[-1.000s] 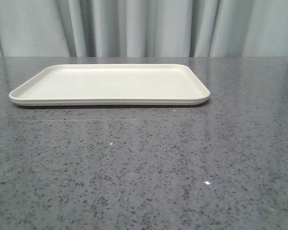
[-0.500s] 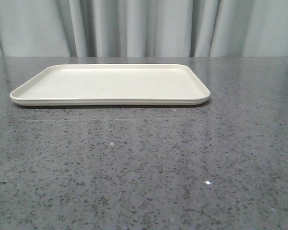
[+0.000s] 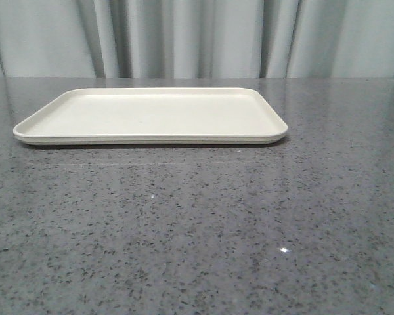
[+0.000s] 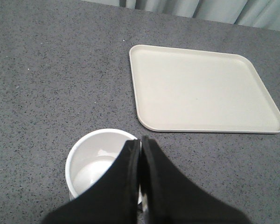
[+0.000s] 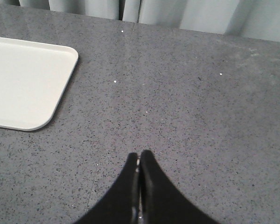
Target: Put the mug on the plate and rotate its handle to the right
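Nothing of the task is done yet, going by how things lie. Your plate (image 3: 151, 115) sits bare on the grey counter (image 3: 197, 230) toward the far side in the front view, curtain (image 3: 197, 39) behind it; no mug on it.

The mug (image 4: 91, 163) shows only in the left wrist view: upright on the counter, open mouth up, near the plate's (image 4: 200, 88) near corner but apart from it. The handle can't be seen there (hidden under the tool or on the far side, can't tell which).

Your left tool (image 4: 140, 144) hangs right over the mug's rim with its black fingers pressed together, nothing between them as far as the view shows. It isn't gripping the mug. Your right tool (image 5: 139, 158) is likewise closed up on nothing, over bare counter, well apart from the plate's (image 5: 28, 84) corner.

Left to do, by my read: everything. Spread the left tool, take the mug, set it on the plate, then turn the handle to the right. Find the handle before you commit to a grip.
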Controlling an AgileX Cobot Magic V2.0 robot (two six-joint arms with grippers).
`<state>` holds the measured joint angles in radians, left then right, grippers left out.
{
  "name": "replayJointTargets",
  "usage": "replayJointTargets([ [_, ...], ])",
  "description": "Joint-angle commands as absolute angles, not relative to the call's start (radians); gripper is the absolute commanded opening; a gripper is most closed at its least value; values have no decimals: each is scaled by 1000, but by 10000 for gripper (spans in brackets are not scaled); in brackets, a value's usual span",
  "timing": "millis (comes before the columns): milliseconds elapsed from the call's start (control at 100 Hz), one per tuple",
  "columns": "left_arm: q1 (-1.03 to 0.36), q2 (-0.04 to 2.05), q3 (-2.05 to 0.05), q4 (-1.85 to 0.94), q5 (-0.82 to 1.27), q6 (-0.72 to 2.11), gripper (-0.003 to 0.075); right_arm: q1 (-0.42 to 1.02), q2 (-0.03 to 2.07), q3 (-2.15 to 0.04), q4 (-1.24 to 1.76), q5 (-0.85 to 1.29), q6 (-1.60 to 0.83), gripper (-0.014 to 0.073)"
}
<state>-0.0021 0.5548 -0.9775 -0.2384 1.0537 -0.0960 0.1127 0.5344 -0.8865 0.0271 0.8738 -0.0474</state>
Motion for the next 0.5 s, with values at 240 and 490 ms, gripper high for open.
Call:
replayJointTargets([
  [240, -2, 571, -1009, -267, 1013, -84, 19, 108, 546, -919, 17, 814, -49, 115],
  [490, -2, 571, -1009, -272, 1020, -79, 335, 108, 546, -919, 17, 813, -49, 483],
])
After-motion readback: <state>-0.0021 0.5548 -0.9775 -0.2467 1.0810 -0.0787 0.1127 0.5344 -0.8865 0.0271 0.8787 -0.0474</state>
